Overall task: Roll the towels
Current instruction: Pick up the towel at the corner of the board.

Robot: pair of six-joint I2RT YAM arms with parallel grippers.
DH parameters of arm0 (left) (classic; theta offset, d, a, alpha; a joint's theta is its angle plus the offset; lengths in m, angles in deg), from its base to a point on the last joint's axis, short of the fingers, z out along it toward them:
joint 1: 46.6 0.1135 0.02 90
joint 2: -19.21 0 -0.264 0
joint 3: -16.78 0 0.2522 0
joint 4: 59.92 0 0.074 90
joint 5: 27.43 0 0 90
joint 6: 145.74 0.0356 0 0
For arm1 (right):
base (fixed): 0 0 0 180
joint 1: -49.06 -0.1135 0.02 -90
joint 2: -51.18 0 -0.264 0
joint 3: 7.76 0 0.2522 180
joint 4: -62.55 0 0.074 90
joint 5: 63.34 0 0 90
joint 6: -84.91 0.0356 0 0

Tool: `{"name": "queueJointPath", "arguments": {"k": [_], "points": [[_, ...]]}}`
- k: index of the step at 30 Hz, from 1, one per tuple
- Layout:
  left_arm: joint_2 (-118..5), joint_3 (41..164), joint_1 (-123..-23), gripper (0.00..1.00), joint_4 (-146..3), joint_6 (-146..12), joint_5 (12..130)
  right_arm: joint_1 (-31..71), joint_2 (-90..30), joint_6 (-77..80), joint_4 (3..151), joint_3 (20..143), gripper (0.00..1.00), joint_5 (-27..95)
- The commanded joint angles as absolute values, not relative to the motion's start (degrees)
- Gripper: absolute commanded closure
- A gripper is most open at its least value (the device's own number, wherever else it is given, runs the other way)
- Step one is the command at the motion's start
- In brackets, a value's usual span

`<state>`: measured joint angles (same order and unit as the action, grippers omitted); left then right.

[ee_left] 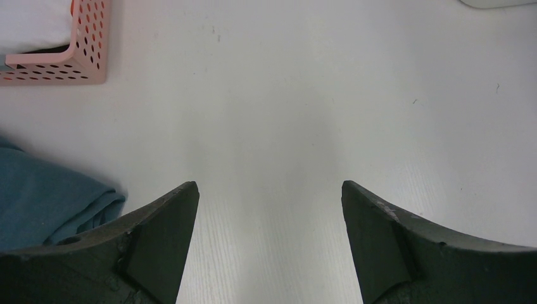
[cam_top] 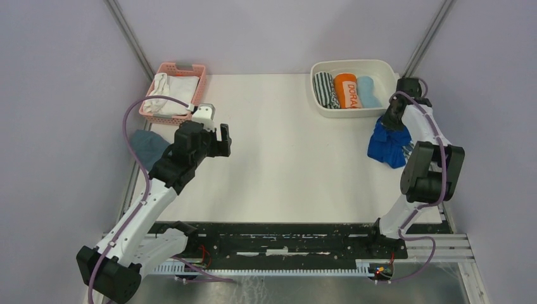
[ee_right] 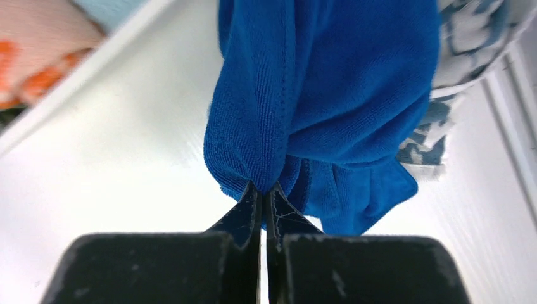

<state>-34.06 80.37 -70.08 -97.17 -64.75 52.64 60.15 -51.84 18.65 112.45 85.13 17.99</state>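
The royal blue towel (cam_top: pixel 387 145) lies bunched at the table's right edge, just below the white tub. My right gripper (cam_top: pixel 394 119) is shut on a fold of the royal blue towel (ee_right: pixel 329 95), and the fingertips (ee_right: pixel 263 189) pinch its hem. Behind it, a whitish towel with a grey-blue pattern (ee_right: pixel 472 38) shows partly. A light blue towel (cam_top: pixel 367 90) lies rolled in the tub. My left gripper (cam_top: pixel 215 142) hovers over the left part of the table, and in its wrist view it (ee_left: pixel 269 187) is open with only bare tabletop between the fingers.
A white tub (cam_top: pixel 351 65) at the back right also holds a striped roll (cam_top: pixel 323 90) and an orange roll (cam_top: pixel 346 90). A pink basket (cam_top: pixel 190 69) of white cloths stands at the back left. A dull teal-grey cloth (cam_top: pixel 147 147) lies beside my left arm.
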Motion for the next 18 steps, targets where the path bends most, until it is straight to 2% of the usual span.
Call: {"name": "queueJointPath", "arguments": {"k": [1,6,10,18], "points": [[-34.5,80.5,-69.9,0.1,-94.3,-64.9,53.7,59.7,-41.3,16.6,117.6,93.0,1.0,17.5],[-35.1,80.5,-69.9,0.1,-93.8,-66.1,55.9,55.1,-36.3,14.3,122.9,99.7,1.0,19.6],[-36.4,80.7,-70.0,0.1,-92.8,-67.4,59.9,47.9,-34.6,14.0,123.5,103.5,1.0,22.9],[-39.4,83.1,-69.9,0.12,-93.9,-68.9,65.4,30.0,-38.6,17.0,115.5,113.3,1.0,34.1]]}}
